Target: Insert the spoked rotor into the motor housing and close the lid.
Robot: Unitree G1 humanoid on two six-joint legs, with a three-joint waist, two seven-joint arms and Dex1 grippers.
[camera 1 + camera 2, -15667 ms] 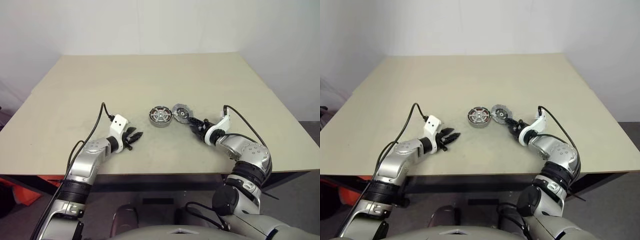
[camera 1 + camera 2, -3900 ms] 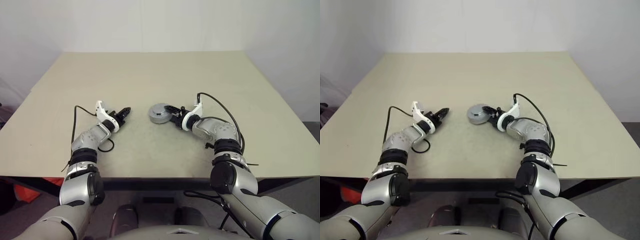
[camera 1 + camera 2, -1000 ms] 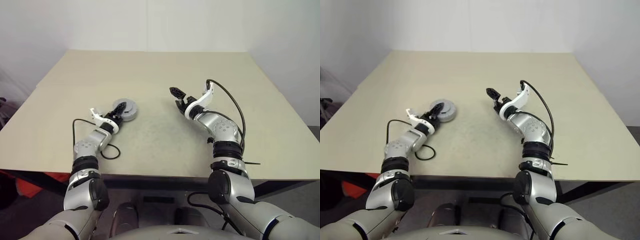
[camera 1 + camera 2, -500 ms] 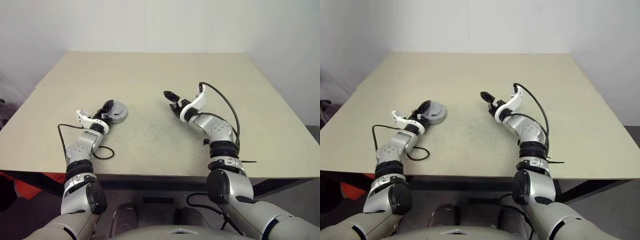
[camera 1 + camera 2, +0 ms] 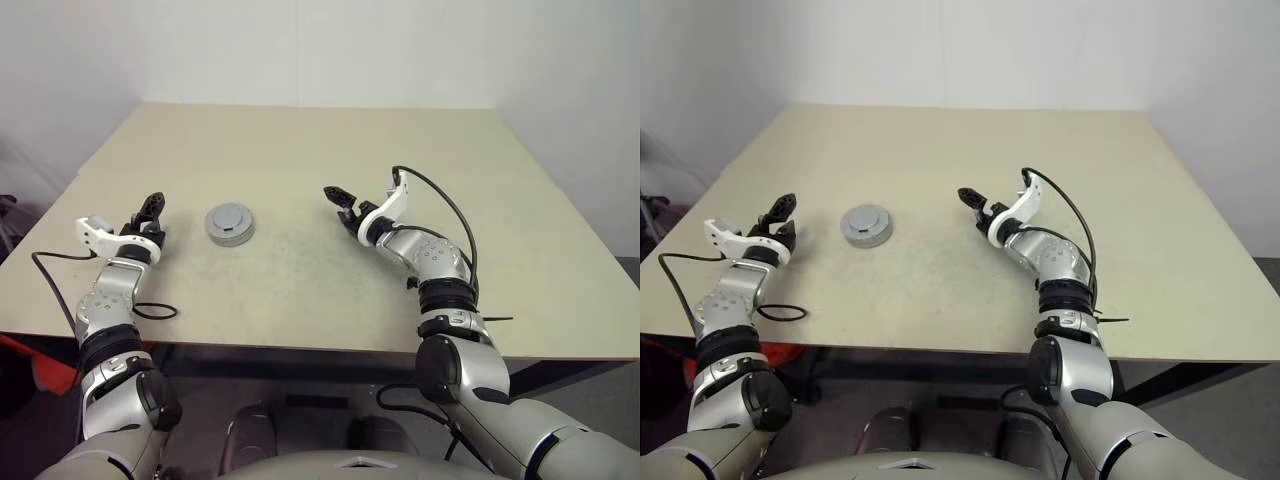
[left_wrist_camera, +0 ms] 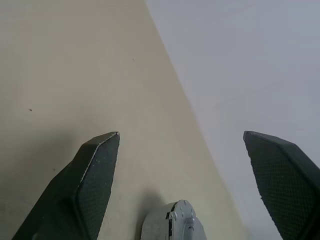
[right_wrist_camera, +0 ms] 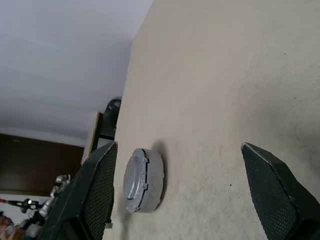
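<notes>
Beige tabletop (image 5: 330,290), closed motor housing (image 5: 229,223) sitting alone with lid on. Left tool (image 5: 150,214) and right tool (image 5: 338,198) both wide, empty. Looks finished; just retract.

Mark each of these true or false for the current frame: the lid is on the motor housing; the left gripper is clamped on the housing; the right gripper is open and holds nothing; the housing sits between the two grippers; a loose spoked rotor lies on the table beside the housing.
1. The lid is on the motor housing. True: it shows as a closed grey disc.
2. The left gripper is clamped on the housing. False: it is open and stands apart from it, nearer the table's left edge.
3. The right gripper is open and holds nothing. True.
4. The housing sits between the two grippers. True.
5. A loose spoked rotor lies on the table beside the housing. False: no loose rotor is visible beside it.
</notes>
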